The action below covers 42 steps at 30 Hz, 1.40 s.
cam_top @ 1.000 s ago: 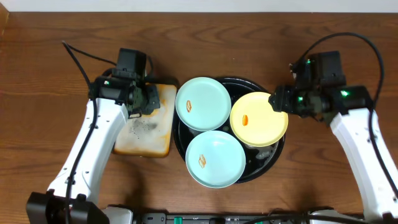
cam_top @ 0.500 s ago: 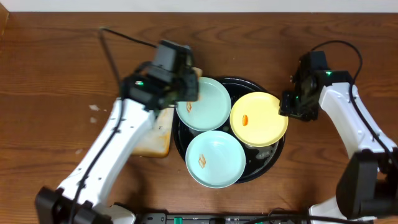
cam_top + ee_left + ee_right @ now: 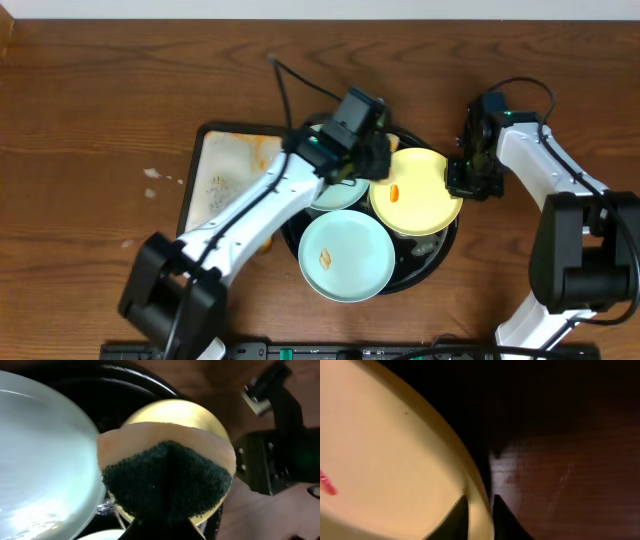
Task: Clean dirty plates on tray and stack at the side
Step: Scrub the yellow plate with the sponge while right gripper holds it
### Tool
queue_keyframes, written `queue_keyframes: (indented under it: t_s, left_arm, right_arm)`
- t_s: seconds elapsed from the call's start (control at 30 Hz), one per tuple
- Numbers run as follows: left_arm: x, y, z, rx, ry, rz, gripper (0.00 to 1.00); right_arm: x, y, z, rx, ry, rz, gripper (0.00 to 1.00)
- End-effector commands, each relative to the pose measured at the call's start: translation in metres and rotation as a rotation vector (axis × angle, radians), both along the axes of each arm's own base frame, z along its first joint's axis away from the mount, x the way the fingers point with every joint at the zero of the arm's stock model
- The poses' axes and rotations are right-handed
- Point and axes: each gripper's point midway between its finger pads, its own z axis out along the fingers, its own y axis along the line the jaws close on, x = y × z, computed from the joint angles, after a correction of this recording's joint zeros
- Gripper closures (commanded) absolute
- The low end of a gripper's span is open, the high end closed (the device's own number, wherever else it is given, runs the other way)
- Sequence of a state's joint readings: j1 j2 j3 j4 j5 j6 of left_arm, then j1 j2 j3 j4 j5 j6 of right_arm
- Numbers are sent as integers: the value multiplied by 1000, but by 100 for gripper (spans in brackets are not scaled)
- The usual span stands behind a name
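So, plates: I see all three on the tray (image 3: pixel 425 250). The yellow plate (image 3: pixel 420 200) is to the right, the front mint plate (image 3: pixel 345 255) is at the front edge, and the rear mint plate (image 3: pixel 335 198) is mostly under the left arm.
Smears: orange marks show on the yellow plate and the front mint plate. I cannot judge the rear mint plate's surface.
Right tool (image 3: pixel 479 515): it is pinching the yellow plate's outer rim, a finger on each side. Only its wrist view shows this; overhead it is a dark block at the edge.
Left tool (image 3: pixel 362 165): it is pressed together on a sponge (image 3: pixel 167 480), dark scouring face to the camera, above the yellow plate's edge. Overhead I can barely make the sponge out.
Cream tray (image 3: pixel 225 185): stained, on the desk (image 3: pixel 80 120) just left of the tray, partly covered by the arm.
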<state>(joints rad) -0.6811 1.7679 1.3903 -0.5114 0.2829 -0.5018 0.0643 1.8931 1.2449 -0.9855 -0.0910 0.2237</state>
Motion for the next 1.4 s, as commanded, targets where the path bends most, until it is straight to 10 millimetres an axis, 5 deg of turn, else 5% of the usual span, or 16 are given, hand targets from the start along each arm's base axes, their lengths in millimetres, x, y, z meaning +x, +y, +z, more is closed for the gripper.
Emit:
queue_keyframes:
  t_s: [0.0, 0.43, 0.8, 0.97, 1.07, 1.37]
  left_arm:
    - [-9, -22, -6, -26, 26, -38, 93]
    - [-12, -55, -53, -50, 120, 8, 93]
    - [-19, -62, -134, 6, 241, -12, 93]
    - [-18, -46, -159, 83, 267, 25, 93]
    - [-9, -17, -170, 206, 236, 97, 92]
    - [6, 23, -172, 391, 162, 157, 93]
  right_arm:
    - [7, -5, 1, -11, -20, -3, 93]
    - [6, -10, 1, -38, -14, -16, 99]
    - [3, -10, 1, -39, -1, -16, 99]
    - [1, -10, 1, -39, 7, -16, 99]
    - [0, -10, 1, -39, 11, -16, 99]
    - [-3, -10, 2, -40, 21, -15, 99]
